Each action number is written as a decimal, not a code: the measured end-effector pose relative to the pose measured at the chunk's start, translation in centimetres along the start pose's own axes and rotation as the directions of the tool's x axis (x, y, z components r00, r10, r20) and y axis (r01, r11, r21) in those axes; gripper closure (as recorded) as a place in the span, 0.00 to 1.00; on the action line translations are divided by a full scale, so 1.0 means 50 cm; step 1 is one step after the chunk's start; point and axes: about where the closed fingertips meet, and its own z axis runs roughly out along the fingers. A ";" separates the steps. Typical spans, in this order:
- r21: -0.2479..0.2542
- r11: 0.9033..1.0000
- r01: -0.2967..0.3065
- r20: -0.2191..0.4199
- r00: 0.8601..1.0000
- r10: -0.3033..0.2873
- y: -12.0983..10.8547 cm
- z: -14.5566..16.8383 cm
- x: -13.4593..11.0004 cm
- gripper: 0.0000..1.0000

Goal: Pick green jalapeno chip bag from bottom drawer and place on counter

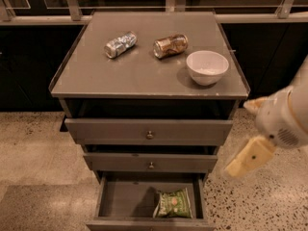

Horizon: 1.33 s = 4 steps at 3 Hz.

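Counter [144, 76] matt grey metal; green jalapeno chip bag [173, 204] crinkly foil; gripper [252, 153] right of bottom drawer [125, 196] - cream matt plastic.

Scene was lit from above. The counter [144, 76] was evenly bright, with a soft sheen and no hard glare. A short shadow was cast by the white bowl [207, 67] on its near-left side. Recesses under the counter were left almost black. The bottom drawer [120, 196] was dim inside, with a dark shadow left of the green jalapeno chip bag [173, 203]. The gripper [243, 138], right of the drawers over the speckled floor [38, 148], was rendered pale and bright. The far background was left dark.
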 end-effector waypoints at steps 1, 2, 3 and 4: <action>0.008 0.999 -0.040 0.010 0.999 0.040 0.011 0.044 0.028 0.00; 0.001 1.000 -0.017 0.029 0.999 0.017 0.014 0.033 0.019 0.00; 0.012 0.996 -0.092 0.041 0.995 0.092 0.036 0.072 0.051 0.00; -0.014 0.979 -0.205 0.045 0.978 0.205 0.090 0.199 0.109 0.00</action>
